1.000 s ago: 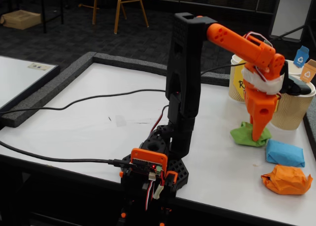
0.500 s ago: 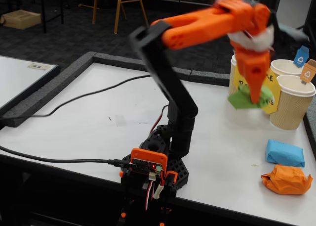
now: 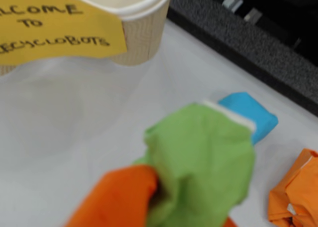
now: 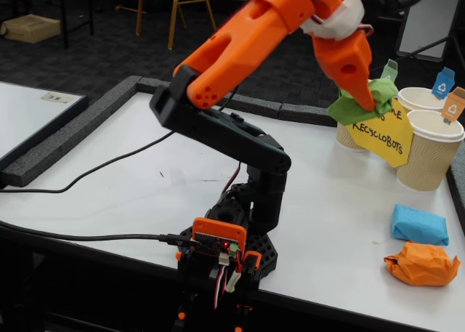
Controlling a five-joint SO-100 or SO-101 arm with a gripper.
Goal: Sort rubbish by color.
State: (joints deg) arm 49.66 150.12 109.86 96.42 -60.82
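Note:
My gripper (image 4: 365, 99) is shut on the green paper wad (image 4: 360, 103) and holds it in the air, in front of the yellow sign (image 4: 381, 134) and the paper cups. In the wrist view the green wad (image 3: 203, 157) fills the lower middle, pinched by an orange finger (image 3: 114, 197) of my gripper (image 3: 169, 207). The blue wad (image 4: 419, 224) and the orange wad (image 4: 423, 264) lie on the white table at the front right. To the right of the green wad, the wrist view also shows the blue wad (image 3: 253, 115) and the orange wad (image 3: 295, 192).
Three ribbed beige cups stand at the back right: one with an orange tag (image 4: 432, 150), one with a blue tag (image 4: 421, 98), and one behind the sign with a green tag (image 4: 349, 132). A cup (image 3: 124, 18) and the sign (image 3: 54, 28) top the wrist view. Black cables cross the table's left.
The arm has lifted the green wad off the table and carried it up and back, from beside the blue wad to a spot in front of the sign and cups.

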